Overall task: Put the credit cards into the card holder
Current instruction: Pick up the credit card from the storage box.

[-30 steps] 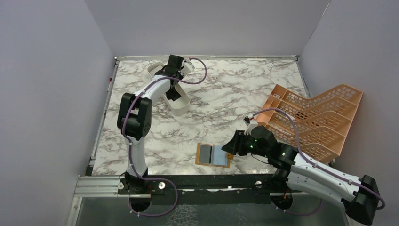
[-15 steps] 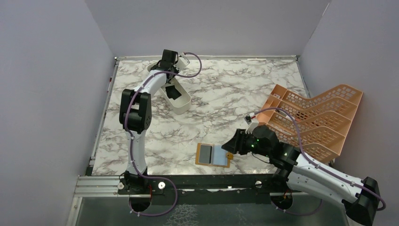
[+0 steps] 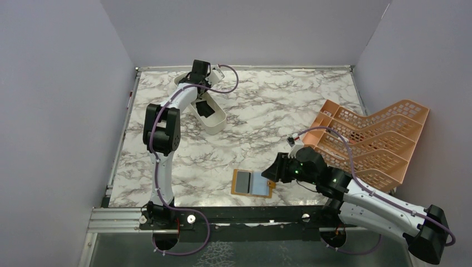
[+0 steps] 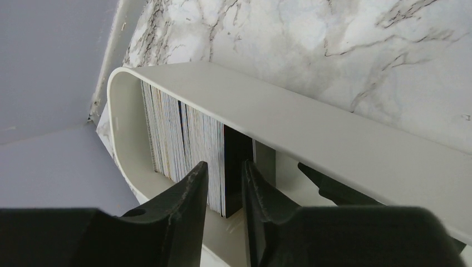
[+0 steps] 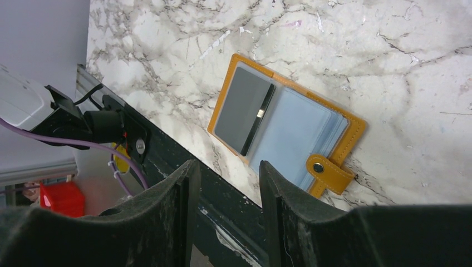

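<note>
The left arm has just swung a little toward the back end of the white tray [image 4: 311, 122]. A moment ago its left pincer [image 4: 224, 169] hung over the back end of the tray. Now it is right at the row of credit cards [image 4: 183, 139] that stand on edge in there.

Its two fingers have a small gap between them. The black card [image 4: 236, 167] at the end of the row sits in that gap, with a few pale cards beside it. I do not think the fingers are squeezing it yet. It looks like the arm is getting ready to pick that card.

The right arm has hardly moved at all. The right pincer [image 5: 227, 172] is partly open with nothing in it, and it hangs just beside the card holder [image 5: 329, 174].

The card holder lies open and flat near the front edge of the worktop [image 3: 278, 111], well apart from the tray. A grey card [image 5: 240, 108] is already in its left side.

So most cards are not in yet, and the next one is about to be grabbed.
</note>
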{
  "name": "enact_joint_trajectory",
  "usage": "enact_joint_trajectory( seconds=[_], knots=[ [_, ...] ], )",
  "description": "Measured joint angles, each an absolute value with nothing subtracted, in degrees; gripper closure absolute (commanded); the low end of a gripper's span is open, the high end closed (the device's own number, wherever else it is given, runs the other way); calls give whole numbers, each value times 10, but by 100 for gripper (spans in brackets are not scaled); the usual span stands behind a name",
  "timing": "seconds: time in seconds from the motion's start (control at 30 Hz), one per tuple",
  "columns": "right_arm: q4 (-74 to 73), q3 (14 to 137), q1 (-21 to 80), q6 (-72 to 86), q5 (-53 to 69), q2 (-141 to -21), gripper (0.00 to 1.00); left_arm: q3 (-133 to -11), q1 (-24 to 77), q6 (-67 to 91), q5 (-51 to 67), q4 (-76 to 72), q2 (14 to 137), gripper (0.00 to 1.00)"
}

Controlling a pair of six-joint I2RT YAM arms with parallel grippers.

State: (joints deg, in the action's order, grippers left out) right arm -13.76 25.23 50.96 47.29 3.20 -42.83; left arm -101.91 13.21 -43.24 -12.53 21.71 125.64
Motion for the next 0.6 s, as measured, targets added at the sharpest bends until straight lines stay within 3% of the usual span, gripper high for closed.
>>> enact_joint_trajectory(
  seconds=[0.27,0.6],
  knots=[
    [-137,255,510,464,32,-430,52,-1027,132,-446,-138,203,1272,40],
    [-131,264,510,464,32,-440,52,-1026,132,-463,-164,179,1277,49]
  ],
)
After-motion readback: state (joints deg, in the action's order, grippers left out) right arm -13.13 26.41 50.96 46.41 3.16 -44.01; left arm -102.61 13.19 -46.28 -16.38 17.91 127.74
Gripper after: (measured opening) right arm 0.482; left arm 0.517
